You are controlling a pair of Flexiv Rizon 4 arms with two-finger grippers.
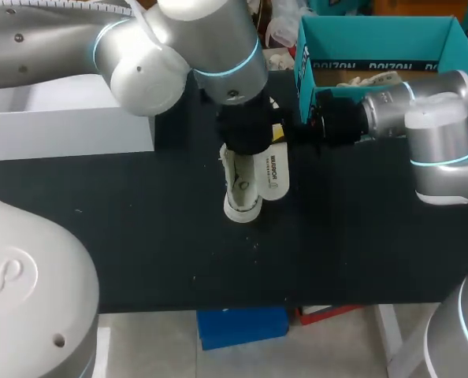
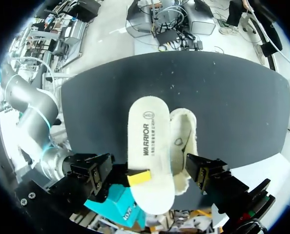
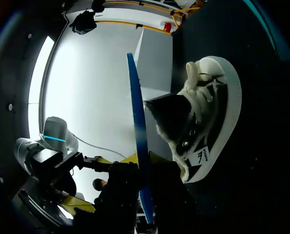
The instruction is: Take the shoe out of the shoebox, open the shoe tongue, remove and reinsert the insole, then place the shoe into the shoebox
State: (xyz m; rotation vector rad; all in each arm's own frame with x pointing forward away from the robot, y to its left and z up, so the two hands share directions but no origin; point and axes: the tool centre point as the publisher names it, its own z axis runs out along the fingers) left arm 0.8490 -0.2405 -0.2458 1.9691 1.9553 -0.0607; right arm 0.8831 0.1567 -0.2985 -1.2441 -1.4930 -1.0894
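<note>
Shoe (image 3: 208, 112): It is stood on its sole near the middle of the bench (image 1: 139, 236), toe toward the far edge and well apart from the shoebox (image 1: 376, 24). This open spot is judged to be chosen so that the mouth of the shoe can be reached from above.

Insole (image 2: 147, 146): It is out of the shoe and is held just beside the mouth, lengthwise along the shoe, with the printed face up. The grip is near the toe end, so the heel end is free.

Right gripper (image 3: 144, 157): It is brought in level from the shoebox side. Its jaws are clenched on the toe end of the insole, with one yellow tip on the upper face and one beneath.

Left gripper (image 1: 248, 150): It hangs directly over the shoe. It is released. A steadying role is supposed only.

Shoebox: It is set open at the far right of the bench, with crumpled paper inside. It is judged to be ready for the return of the shoe.

Materials: The shoe has a black canvas upper, a white rubber sole and toe cap, and white laces, and it is lined with pale fleece. The insole is thin, flat and long with rounded ends. It is fuzzy white on top and blue beneath, and it is likely to bend easily. The shoebox is of teal cardboard. The bench top is matt black.

Stage: The insole is judged to be removed, and the reinsertion is not yet done.
</note>
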